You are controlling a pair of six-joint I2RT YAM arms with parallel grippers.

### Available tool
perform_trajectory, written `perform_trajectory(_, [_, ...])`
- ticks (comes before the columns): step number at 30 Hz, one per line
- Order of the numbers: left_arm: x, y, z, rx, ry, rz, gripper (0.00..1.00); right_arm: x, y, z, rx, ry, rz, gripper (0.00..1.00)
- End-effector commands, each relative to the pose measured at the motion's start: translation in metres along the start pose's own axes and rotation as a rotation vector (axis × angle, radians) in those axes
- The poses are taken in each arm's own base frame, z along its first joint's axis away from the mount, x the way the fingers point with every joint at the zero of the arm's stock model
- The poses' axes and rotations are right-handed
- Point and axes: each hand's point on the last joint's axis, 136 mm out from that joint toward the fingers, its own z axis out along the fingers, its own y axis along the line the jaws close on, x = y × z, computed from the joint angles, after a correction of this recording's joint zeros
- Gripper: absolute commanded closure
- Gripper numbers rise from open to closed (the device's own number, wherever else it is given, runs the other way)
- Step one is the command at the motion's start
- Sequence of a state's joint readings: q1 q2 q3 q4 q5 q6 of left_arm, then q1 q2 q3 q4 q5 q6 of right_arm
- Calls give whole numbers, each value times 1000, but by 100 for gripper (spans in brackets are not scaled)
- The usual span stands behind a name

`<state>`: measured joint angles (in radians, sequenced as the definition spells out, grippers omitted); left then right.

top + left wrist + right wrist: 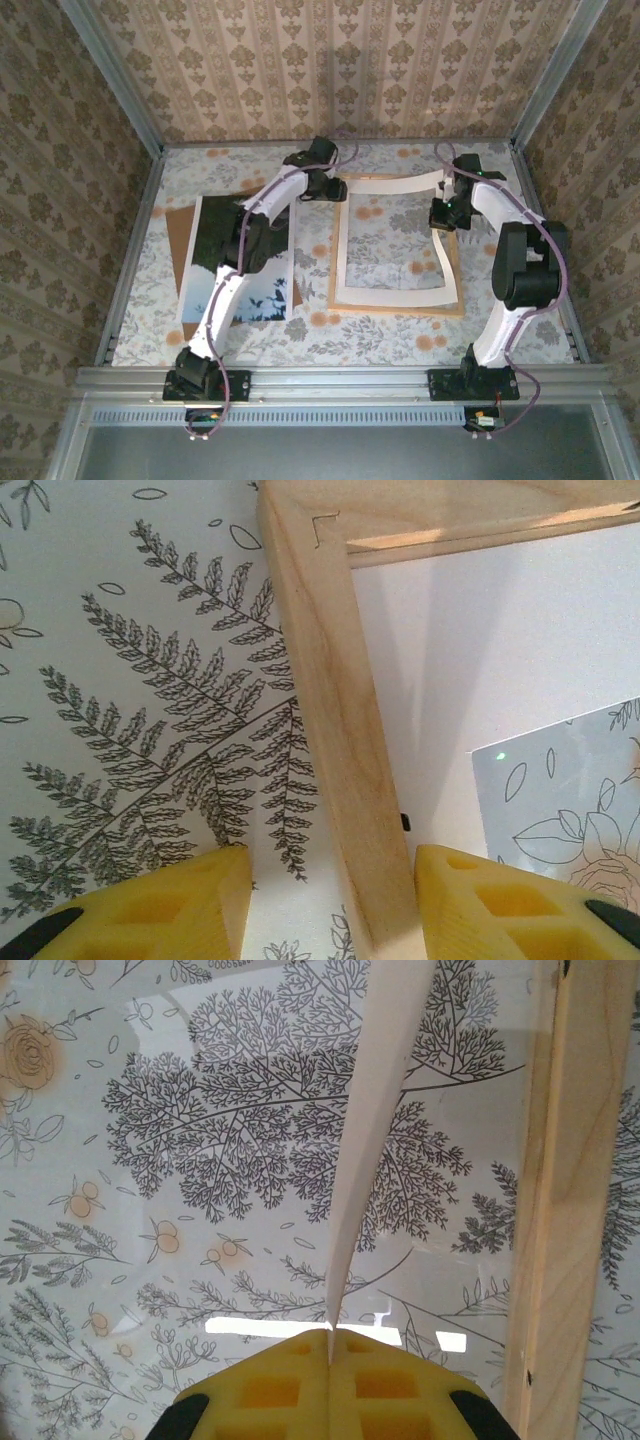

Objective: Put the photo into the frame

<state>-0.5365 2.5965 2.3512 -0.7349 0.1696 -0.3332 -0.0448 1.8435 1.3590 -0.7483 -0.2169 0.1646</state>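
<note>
Items counted: one photo, one frame, one mat, one board, two claws.

The photo [268,296] is a glossy rectangular print. It lies flat at the worktop's [380,340] left on a brown board [177,228], apart from the frame and partly under the left arm.

The frame [395,312] is of thin pale wood with visible grain and lies centre-right on botanical-print cloth.

The left claw [330,188] has its yellow fingers [170,905] spread astride the moulding [335,710] near the far-left corner.

The right claw [443,218] is pressed together, pinching the thin white mat [375,1100], whose right side is lifted and bowed inside the frame.
</note>
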Motion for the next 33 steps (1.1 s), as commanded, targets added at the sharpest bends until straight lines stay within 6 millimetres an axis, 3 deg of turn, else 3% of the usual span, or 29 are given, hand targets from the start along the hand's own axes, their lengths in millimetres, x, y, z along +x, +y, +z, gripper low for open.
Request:
perform_trajectory(1, [-24,6,-30,14,-52,-41,49,-8,6,5,-19,-3,6,100])
perform_trajectory(7, [-48,5,-48,30,-125,-48,40,-10,-3,13,11,13,27,100])
perform_trajectory(14, [-60,3,-69,43,-168,-49,32,-11,-12,17,41,14,43,100])
perform_trajectory(19, [-58,5,-83,18,-181,-33,32,-9,-13,20,37,24,50,94])
perform_trajectory(28, [-43,13,-106,-25,-195,-22,32,-10,-18,23,46,23,60,71])
perform_trajectory(33, [-34,18,-115,-37,-205,-29,32,-11,-26,23,83,22,62,69])
